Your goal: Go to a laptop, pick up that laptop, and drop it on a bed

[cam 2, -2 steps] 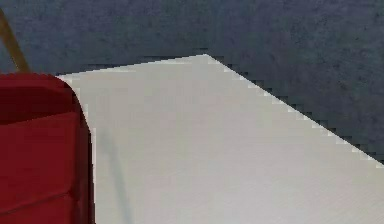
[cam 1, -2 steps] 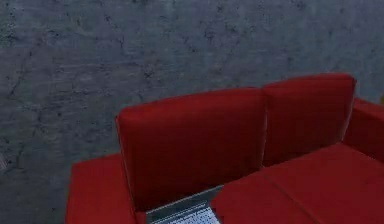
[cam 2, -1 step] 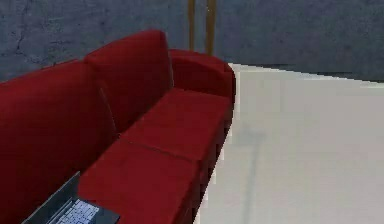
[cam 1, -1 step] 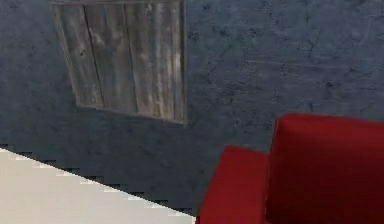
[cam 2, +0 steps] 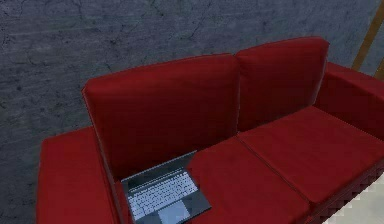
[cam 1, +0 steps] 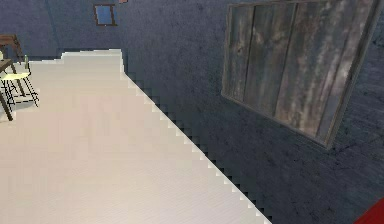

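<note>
An open laptop [cam 2: 165,192] with a grey keyboard and a dark screen lies on the seat of a red sofa [cam 2: 270,110] in the arm side view. It sits on the sofa's left seat cushion, close to the back edge, with its screen leaning back toward the backrest.
The sofa stands against a dark textured wall [cam 2: 80,40]. In the forward view a pale floor [cam 1: 90,150] runs ahead beside a dark wall with a wooden panel [cam 1: 290,65]. A chair [cam 1: 15,85] stands at the far left, and a small picture [cam 1: 104,13] hangs on the back wall.
</note>
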Controlling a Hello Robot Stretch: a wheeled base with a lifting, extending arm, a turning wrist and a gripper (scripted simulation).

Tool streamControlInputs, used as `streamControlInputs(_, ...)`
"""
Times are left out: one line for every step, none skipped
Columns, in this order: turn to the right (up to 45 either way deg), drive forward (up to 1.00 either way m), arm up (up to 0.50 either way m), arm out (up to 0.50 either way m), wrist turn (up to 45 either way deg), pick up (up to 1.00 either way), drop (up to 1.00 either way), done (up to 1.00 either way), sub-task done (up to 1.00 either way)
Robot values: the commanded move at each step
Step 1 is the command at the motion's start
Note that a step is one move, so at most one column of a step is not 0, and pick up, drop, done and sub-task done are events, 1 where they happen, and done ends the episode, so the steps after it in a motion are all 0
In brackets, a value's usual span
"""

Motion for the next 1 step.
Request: streamControlInputs(0.0, 0.00, 0.50, 0.00, 0.0, 0.00, 0.00, 0.00, 0.00)
